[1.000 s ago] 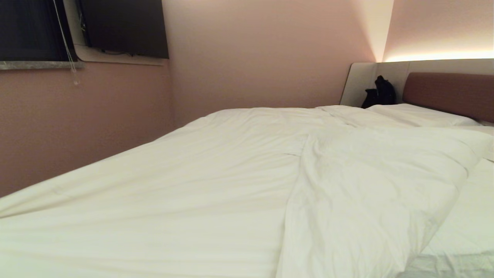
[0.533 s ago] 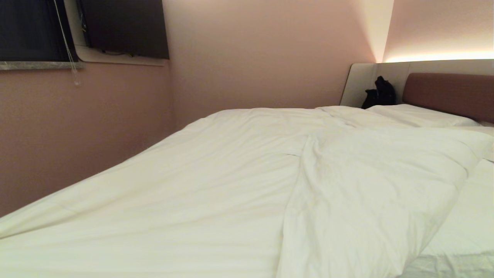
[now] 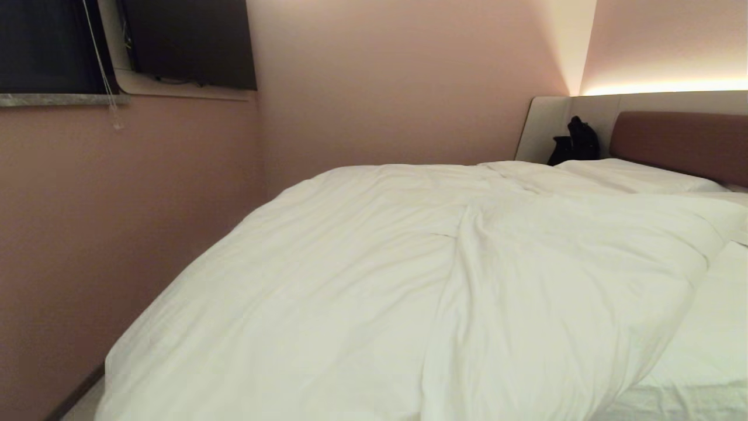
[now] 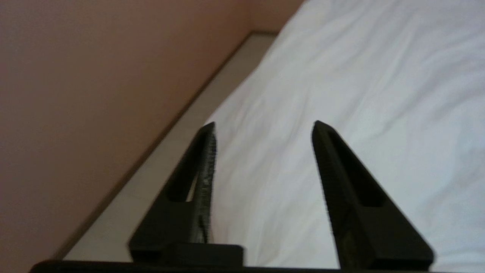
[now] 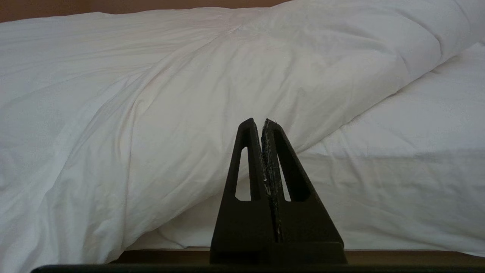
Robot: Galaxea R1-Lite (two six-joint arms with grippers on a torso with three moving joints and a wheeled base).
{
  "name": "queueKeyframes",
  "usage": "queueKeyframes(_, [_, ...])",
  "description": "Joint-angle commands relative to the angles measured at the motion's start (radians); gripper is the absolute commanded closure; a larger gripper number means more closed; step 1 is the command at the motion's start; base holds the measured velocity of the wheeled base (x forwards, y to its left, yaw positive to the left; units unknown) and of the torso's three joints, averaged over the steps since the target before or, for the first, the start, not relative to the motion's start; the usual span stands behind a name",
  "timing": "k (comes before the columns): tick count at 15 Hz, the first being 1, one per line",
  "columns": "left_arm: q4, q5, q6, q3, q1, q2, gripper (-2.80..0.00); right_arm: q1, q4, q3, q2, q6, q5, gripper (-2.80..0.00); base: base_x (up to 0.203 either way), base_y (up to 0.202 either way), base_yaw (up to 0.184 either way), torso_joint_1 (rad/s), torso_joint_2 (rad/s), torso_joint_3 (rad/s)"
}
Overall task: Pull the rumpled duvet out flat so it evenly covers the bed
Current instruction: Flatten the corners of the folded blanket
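Since a second ago, the duvet's (image 3: 362, 280) near-left edge, which then stretched flat out past the left border of the head view, has dropped back onto the bed (image 3: 678, 143), so that the pink wall (image 3: 117, 234) and a strip of pale floor (image 3: 82, 406) now show beside it. In the left wrist view the left hand (image 4: 264, 127) has its two black fingers (image 4: 341, 182) spread wide with nothing between them; it hangs over the duvet's edge by the wall, with the pale floor strip running under its one finger.

From where I stand, the duvet lies across most of the bed, still rumpled: a thick fold runs from the middle down toward the near edge, and its right edge lies turned back, leaving the fitted sheet (image 3: 713, 351) bare along the right side. A flat pillow (image 3: 631, 174) rests at the head, just before the brownish-red headboard, and a small dark object (image 3: 575, 140) stands against the beige side panel; I cannot tell what it is. A dark screen (image 3: 187, 41) hangs high on the wall at the left, beside a dark window with a hanging cord (image 3: 105, 76).

The right hand (image 5: 262, 121) sits low at the near long side of the bed with its fingers pressed together, empty, pointing at the turned-back fold and the bare sheet under it.
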Motion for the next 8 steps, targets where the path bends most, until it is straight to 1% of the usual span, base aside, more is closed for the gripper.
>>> queueKeyframes(1, [0.006, 0.001, 0.000, -0.069, 0.000, -0.008, -2.80, 0.000, 0.000, 0.000, 0.000, 0.000, 0.001, 0.00, 0.000, 0.000, 0.000, 0.000, 0.00, 0.000])
queueKeyframes(2, [0.007, 0.004, -0.007, -0.075, 0.000, -0.006, -2.80, 0.000, 0.000, 0.000, 0.000, 0.000, 0.001, 0.00, 0.000, 0.000, 0.000, 0.000, 0.00, 0.000])
queueKeyframes(3, [0.009, 0.008, -0.061, -0.102, 0.000, 0.013, -2.80, 0.000, 0.000, 0.000, 0.000, 0.000, 0.001, 0.00, 0.000, 0.000, 0.000, 0.000, 0.00, 0.000])
queueKeyframes(5, [0.012, 0.010, -0.158, -0.112, 0.000, 0.074, -2.80, 0.000, 0.000, 0.000, 0.000, 0.000, 0.001, 0.00, 0.000, 0.000, 0.000, 0.000, 0.00, 0.000])
queueKeyframes(8, [0.011, 0.004, -0.332, -0.113, 0.000, 0.324, -2.80, 0.000, 0.000, 0.000, 0.000, 0.000, 0.001, 0.00, 0.000, 0.000, 0.000, 0.000, 0.00, 0.000])
